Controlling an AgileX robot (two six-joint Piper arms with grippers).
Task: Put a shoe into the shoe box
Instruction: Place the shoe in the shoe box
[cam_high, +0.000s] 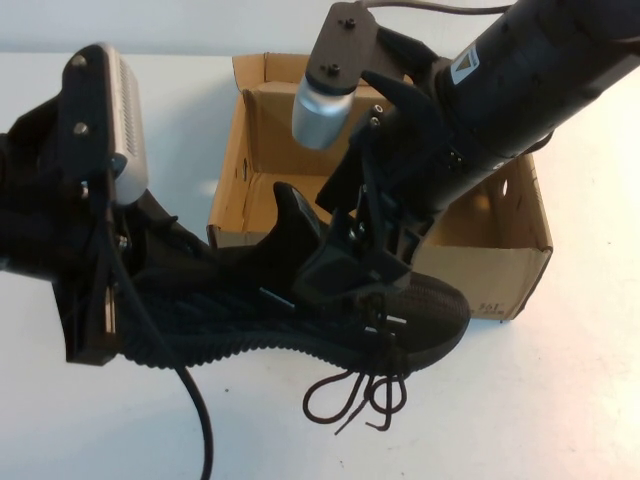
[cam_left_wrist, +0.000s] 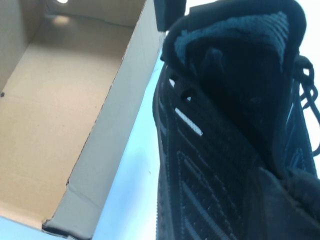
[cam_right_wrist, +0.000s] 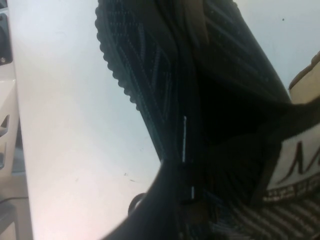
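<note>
Far left of the high view, the left gripper (cam_high: 150, 245) sits at the heel end of the black lace-up sneaker (cam_high: 230, 310), jaws closed down narrow, pinching the heel. The sneaker is held up above the white table (cam_high: 560, 400) in the lower middle of the frame, just in front of the brown corrugated cardboard shoe box (cam_high: 500, 270), not inside it. The box's floor looks bare. The right gripper (cam_high: 355, 262) is over the sneaker's tongue area, jaws spread wide.
</note>
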